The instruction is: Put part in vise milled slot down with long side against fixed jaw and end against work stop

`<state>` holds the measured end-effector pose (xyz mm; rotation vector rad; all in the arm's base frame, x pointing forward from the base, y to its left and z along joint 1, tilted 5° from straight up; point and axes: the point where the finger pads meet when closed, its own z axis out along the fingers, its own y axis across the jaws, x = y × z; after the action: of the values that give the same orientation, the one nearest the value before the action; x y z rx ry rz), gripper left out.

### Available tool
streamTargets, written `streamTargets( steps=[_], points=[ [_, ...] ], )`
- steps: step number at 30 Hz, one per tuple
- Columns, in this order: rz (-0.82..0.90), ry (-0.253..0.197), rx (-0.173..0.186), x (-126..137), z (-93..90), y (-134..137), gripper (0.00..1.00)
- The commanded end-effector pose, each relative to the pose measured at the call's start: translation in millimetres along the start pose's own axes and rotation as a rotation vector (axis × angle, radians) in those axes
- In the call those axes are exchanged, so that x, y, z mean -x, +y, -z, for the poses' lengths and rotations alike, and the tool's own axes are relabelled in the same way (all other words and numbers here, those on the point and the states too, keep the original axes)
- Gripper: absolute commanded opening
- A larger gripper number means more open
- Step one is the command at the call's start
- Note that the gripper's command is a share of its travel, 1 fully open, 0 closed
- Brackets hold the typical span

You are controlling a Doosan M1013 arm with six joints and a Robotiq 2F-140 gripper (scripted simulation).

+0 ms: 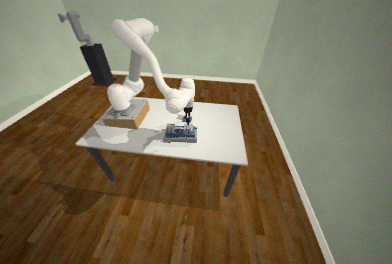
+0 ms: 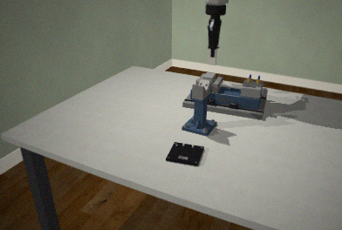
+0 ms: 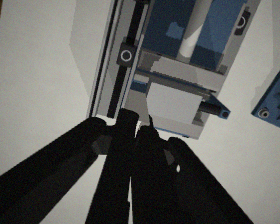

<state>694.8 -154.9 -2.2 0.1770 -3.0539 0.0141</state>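
Note:
The part [image 3: 172, 102], a light grey block, is held in my gripper above the vise [image 3: 183, 65]. It is not yet next to the dark work stop rod [image 3: 211, 106]. Its slot does not show. The air cylinder's pale rod [image 3: 192, 31] points at the moving jaw. My gripper [image 3: 133, 104] is shut on the part, and hangs above the vise's near end. In the exterior view it [image 2: 212, 52] is well above the vise [image 2: 229, 96]. The black infeed plate [image 2: 185, 153] holds nothing.
The blue V-block [image 2: 200, 111] stands on its pedestal between the infeed plate and the vise; it also shows in the wrist view [image 3: 275, 99]. The arm's base sits on a wooden box [image 1: 127, 113] at the table's far left.

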Motion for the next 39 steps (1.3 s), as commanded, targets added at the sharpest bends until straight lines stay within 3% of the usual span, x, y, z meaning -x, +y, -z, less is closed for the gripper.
streamTargets(
  steps=[1, 17, 39],
  points=[
    [0.005, 0.002, 0.003, -1.3, -8.4, -1.3, 0.0],
    [0.005, 0.002, 0.003, -1.3, -23.4, -1.5, 0.0],
    [0.005, 0.002, 0.003, -1.3, -24.8, -1.5, 0.0]
  ],
)
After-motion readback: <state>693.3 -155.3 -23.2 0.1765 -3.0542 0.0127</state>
